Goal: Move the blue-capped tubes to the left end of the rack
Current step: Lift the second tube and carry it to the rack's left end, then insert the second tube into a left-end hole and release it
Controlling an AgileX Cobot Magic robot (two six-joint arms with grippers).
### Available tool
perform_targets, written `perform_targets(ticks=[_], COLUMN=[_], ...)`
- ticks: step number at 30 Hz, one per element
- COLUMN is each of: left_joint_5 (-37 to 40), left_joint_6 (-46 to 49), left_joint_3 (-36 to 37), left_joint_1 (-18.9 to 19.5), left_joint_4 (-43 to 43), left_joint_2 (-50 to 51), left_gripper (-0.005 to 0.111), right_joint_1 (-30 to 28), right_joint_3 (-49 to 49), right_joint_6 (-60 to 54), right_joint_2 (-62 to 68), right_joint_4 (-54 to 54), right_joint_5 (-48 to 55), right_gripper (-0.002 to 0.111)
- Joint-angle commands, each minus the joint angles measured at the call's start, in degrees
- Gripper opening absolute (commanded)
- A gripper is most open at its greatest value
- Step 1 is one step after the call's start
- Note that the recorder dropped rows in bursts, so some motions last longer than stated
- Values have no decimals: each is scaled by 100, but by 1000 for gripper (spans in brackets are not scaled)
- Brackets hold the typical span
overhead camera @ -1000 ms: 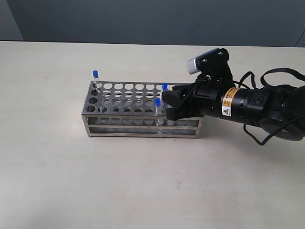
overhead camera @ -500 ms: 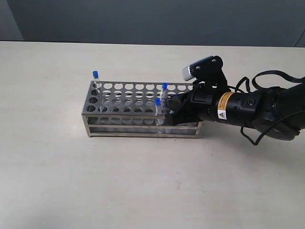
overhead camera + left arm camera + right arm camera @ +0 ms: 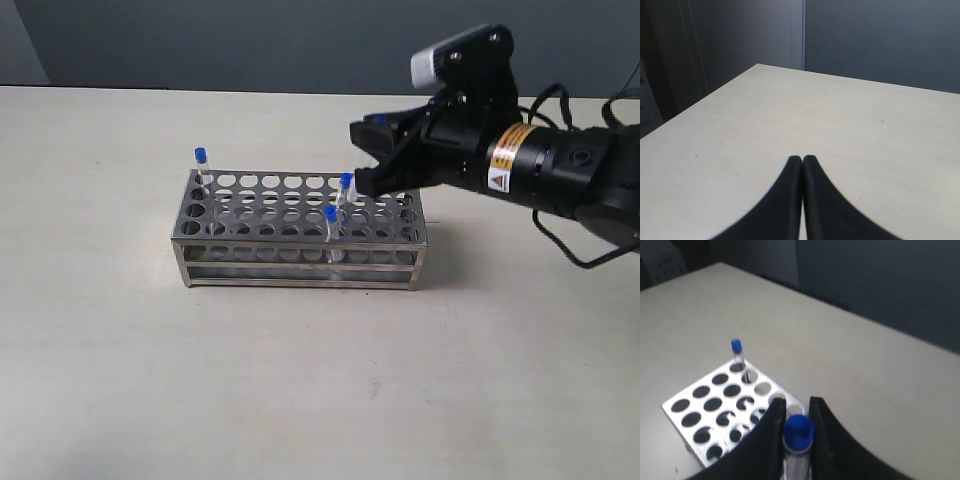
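The steel rack stands mid-table. Three blue-capped tubes stand in it: one at its left end, two towards the right. My right gripper hovers above the rack's right end, its fingers hiding most of what they hold. In the right wrist view that gripper is shut on a fourth blue-capped tube, held above the rack, with one racked tube farther off. My left gripper is shut and holds nothing, over bare table.
The right arm's black body and cables stretch off to the right. Pale tabletop surrounds the rack. A dark wall runs behind the table's far edge. The left arm is out of the exterior view.
My right gripper has risen from the rack's right end and drawn slightly right, lifting a blue-capped tube out with it. The three other tubes stay put.
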Motion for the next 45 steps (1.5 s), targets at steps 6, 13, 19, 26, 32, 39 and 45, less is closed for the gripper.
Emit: perform_targets(ticks=[6, 13, 19, 26, 32, 39, 45], left_joint_5=[9, 9, 9, 9, 9, 9, 9], left_joint_6=[-10, -10, -10, -10, -10, -10, -10], left_joint_3=[-8, -8, -8, -8, -8, -8, -8], left_joint_1=[7, 7, 7, 7, 7, 7, 7], left_joint_4=[8, -4, -4, -4, -4, -4, -4], left_joint_2=[-20, -20, -20, -20, -20, -20, -20], left_gripper=[1, 1, 1, 1, 1, 1, 1], right_joint_1=[767, 1379, 1570, 1579, 1579, 1579, 1579], right_joint_3=[-1360, -2346, -2771, -2914, -3093, -3317, -3351], right_joint_6=[-19, -19, -19, -19, -19, -19, -19], right_joint_2=[325, 1240, 1855, 2284, 2478, 2652, 2895], right_joint_4=[-116, -155, -164, -178, -178, -201, -201], right_joint_5=[17, 329, 375, 606, 584, 627, 635], right_gripper=[-1, -1, -1, -1, -1, -1, -1])
